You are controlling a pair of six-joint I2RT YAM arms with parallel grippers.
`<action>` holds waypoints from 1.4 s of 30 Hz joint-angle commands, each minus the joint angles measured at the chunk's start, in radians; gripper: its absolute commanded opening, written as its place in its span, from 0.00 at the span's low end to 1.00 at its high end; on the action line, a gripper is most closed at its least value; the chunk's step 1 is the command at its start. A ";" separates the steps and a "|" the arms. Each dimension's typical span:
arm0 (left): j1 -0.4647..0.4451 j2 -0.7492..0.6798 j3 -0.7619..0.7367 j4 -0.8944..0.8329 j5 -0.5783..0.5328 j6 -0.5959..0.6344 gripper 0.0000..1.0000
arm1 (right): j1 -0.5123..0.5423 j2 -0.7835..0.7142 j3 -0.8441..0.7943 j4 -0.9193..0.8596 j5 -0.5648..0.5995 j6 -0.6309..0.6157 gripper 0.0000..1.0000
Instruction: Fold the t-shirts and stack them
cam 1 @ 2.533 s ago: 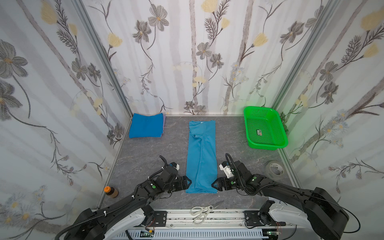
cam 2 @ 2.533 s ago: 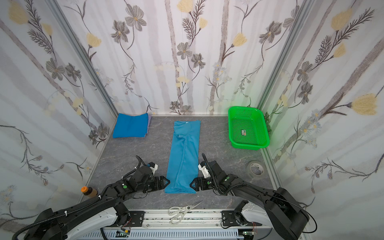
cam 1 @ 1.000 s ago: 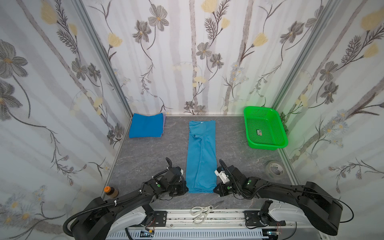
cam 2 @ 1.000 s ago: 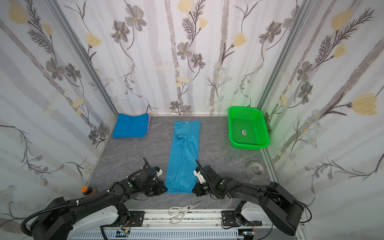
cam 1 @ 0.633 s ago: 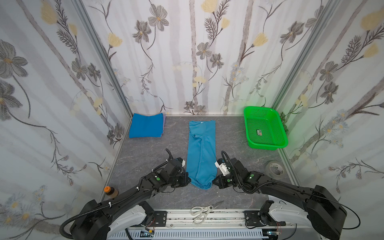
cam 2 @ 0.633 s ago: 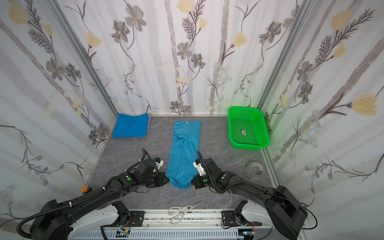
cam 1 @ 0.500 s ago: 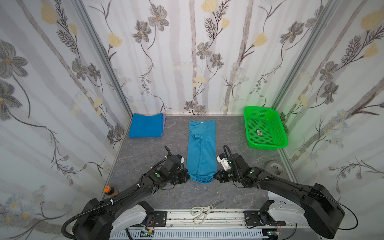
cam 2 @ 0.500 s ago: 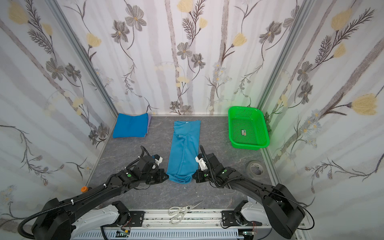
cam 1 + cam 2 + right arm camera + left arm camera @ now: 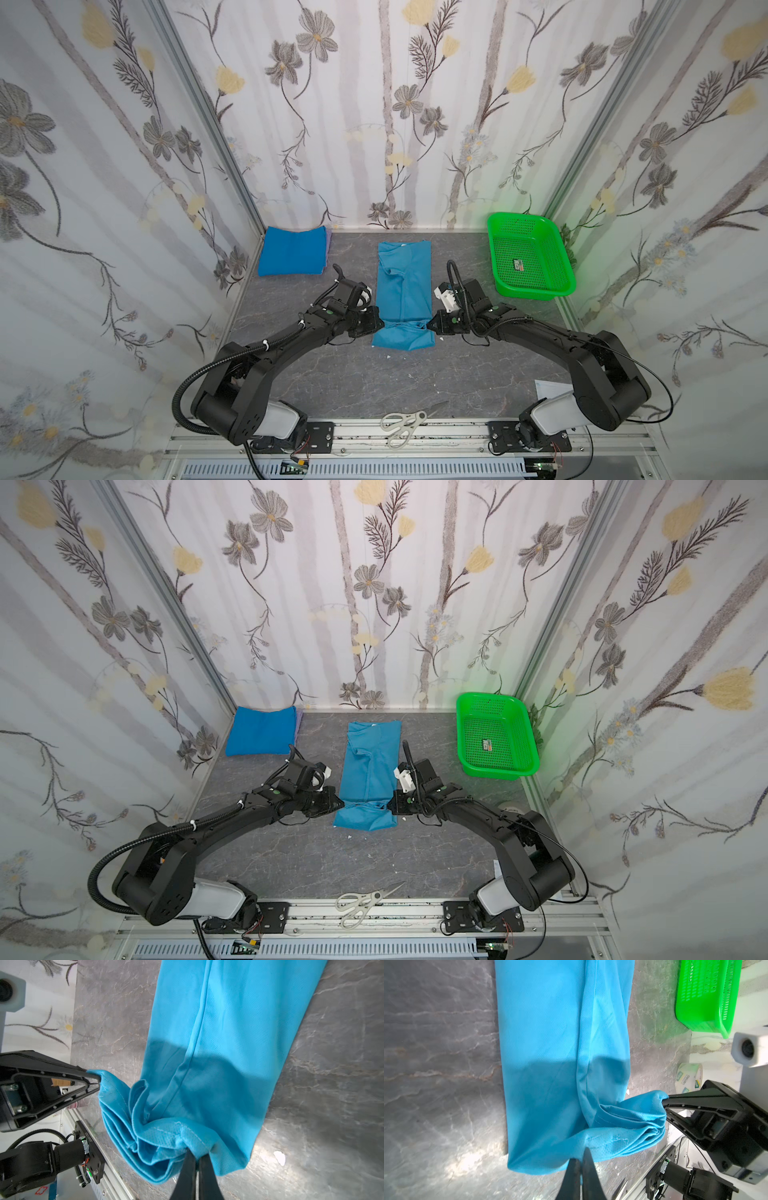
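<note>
A light sky-blue t-shirt (image 9: 403,282) (image 9: 372,758) lies as a long narrow strip down the middle of the grey table, collar toward the back wall. Its near end is lifted and doubled back over the strip. My left gripper (image 9: 376,326) (image 9: 581,1154) is shut on the hem's left corner. My right gripper (image 9: 432,326) (image 9: 197,1156) is shut on the right corner, the bunched hem (image 9: 158,1132) hanging between them. A folded royal blue t-shirt (image 9: 293,251) lies at the back left on a lilac one whose edge (image 9: 329,241) peeks out.
A bright green perforated basket (image 9: 536,291) stands at the back right with a small card inside. A tape roll (image 9: 509,808) lies by the right wall. White-handled scissors (image 9: 405,422) rest on the front rail, and a white sheet (image 9: 552,390) lies at the front right.
Both grippers, shut on the near hem, have risen and moved toward the back wall. The shirt's near end has come off the table and folded over, so the strip looks shorter.
</note>
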 commanded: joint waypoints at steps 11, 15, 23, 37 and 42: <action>0.061 0.225 0.210 0.045 0.072 0.033 0.00 | -0.094 0.158 0.164 -0.044 0.008 -0.038 0.00; 0.075 0.271 0.260 0.037 0.078 0.037 0.00 | -0.106 0.200 0.204 -0.044 0.000 -0.042 0.00; 0.111 0.343 0.328 0.031 0.089 0.039 0.00 | -0.131 0.276 0.284 -0.046 -0.019 -0.045 0.00; 0.129 0.470 0.440 0.025 0.119 0.039 0.00 | -0.163 0.396 0.392 -0.031 -0.054 -0.028 0.00; 0.137 0.487 0.453 0.025 0.117 0.037 0.00 | -0.170 0.426 0.435 -0.033 -0.052 -0.022 0.00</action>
